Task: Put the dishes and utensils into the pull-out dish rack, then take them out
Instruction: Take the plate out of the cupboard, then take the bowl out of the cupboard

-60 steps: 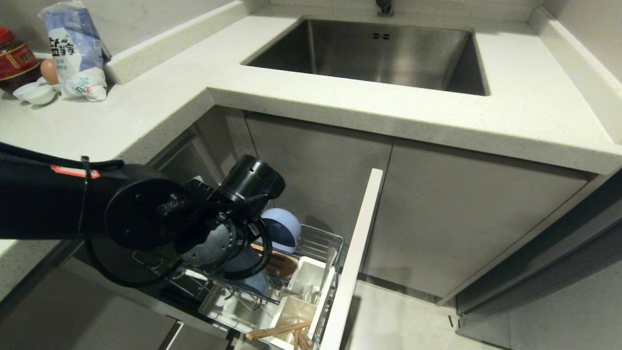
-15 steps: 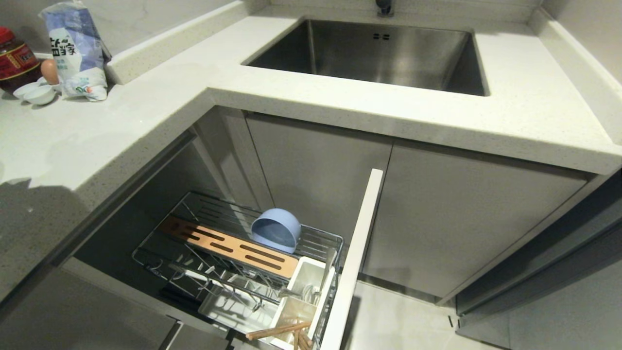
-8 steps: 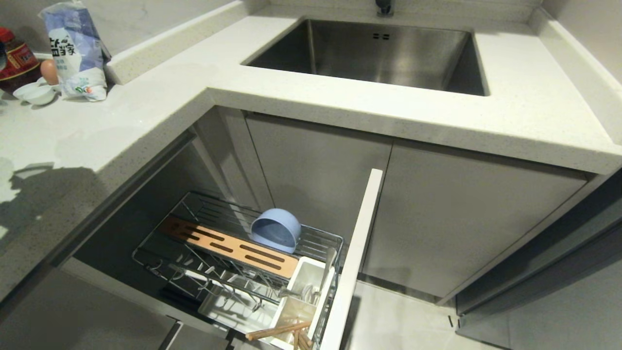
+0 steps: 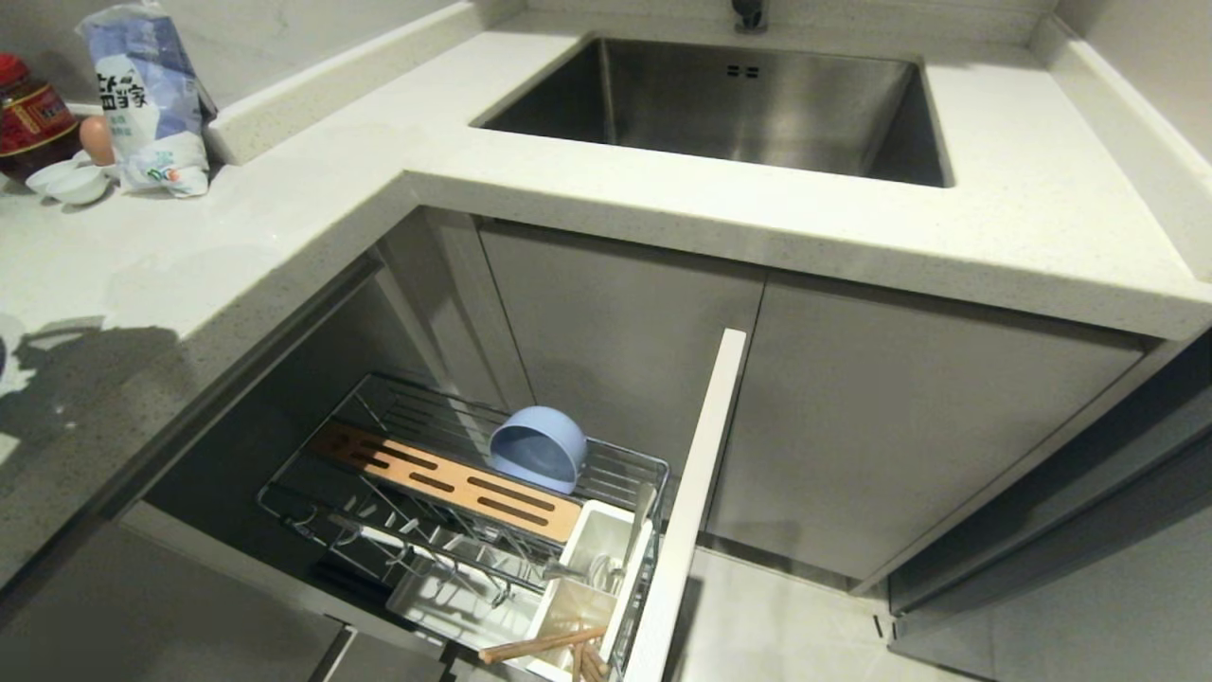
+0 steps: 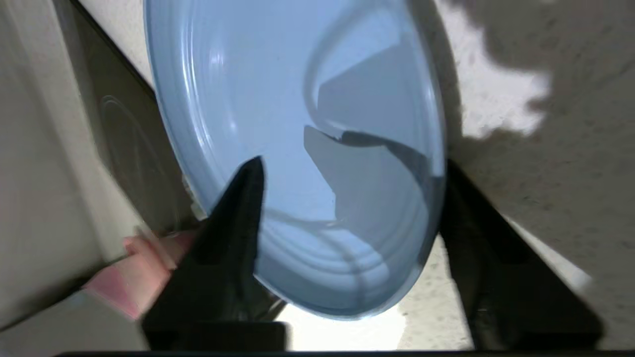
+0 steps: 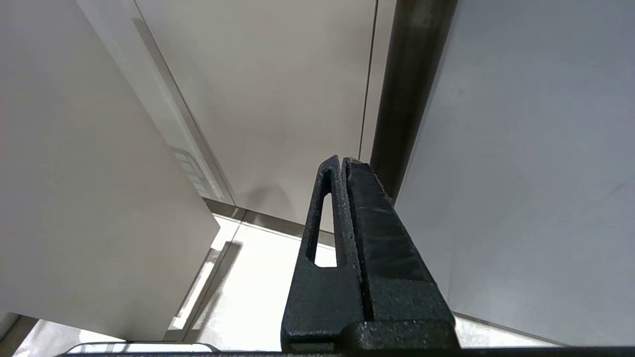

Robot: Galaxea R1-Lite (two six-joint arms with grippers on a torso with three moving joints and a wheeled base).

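The light-blue plate lies tilted over the speckled counter in the left wrist view. My left gripper is open, with one dark finger in front of the plate and the other beyond its rim. The pull-out dish rack stands open below the counter. A blue bowl leans behind its wooden bar. The white caddy holds the spoon and the chopsticks. My right gripper is shut and parked beside cabinet fronts, above the floor.
The steel sink is set in the counter above the cabinets. At the far left stand a bag, a red jar, an egg and white saucers. A dark hob and a pink thing lie beside the plate.
Four seconds ago my left arm was over the rack at the plate. The arm has since left the head view, the plate is gone from the rack, and a shadow has spread on the left counter.
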